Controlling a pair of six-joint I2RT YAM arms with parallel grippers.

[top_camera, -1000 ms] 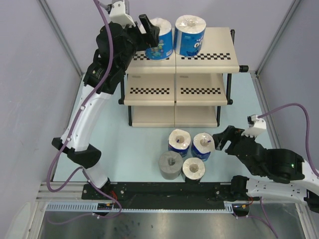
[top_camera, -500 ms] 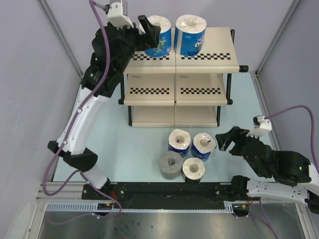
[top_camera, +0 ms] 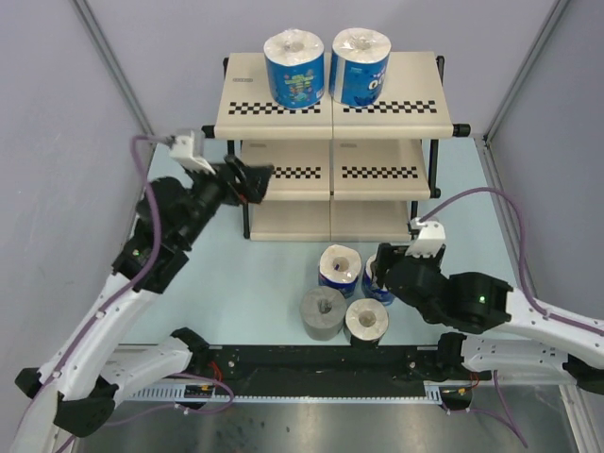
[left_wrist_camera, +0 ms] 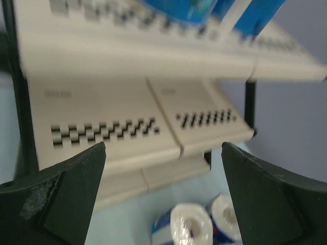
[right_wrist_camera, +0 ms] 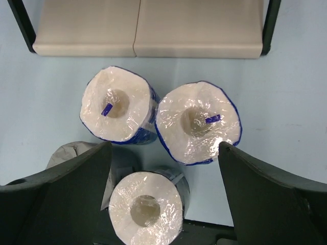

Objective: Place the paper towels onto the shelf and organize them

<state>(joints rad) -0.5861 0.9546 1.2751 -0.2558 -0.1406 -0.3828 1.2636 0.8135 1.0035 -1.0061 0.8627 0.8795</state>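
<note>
The shelf (top_camera: pixel 377 109) stands at the back with two blue-wrapped paper towels (top_camera: pixel 294 68) (top_camera: pixel 360 66) upright on its top tier. Four rolls stand on the table in front: two blue-wrapped (top_camera: pixel 340 269) (right_wrist_camera: pixel 198 121), one grey (top_camera: pixel 323 311), one dark-wrapped (top_camera: pixel 366 321). My left gripper (top_camera: pixel 257 179) is open and empty by the left end of the middle tier; its view faces the shelf (left_wrist_camera: pixel 102 112). My right gripper (top_camera: pixel 376 272) is open above the table rolls, with the dark-wrapped roll (right_wrist_camera: pixel 147 209) below its fingers (right_wrist_camera: pixel 276 199) and the other blue roll (right_wrist_camera: pixel 117 111) ahead.
The middle and bottom tiers (top_camera: pixel 377 175) hold nothing that shows. Grey walls with metal posts (top_camera: pixel 113 66) close the left and right sides. A black rail (top_camera: pixel 311 363) runs along the near table edge.
My left gripper has moved away from the left roll on the top tier and dropped down to the middle tier. My right gripper has moved left over the table rolls.
</note>
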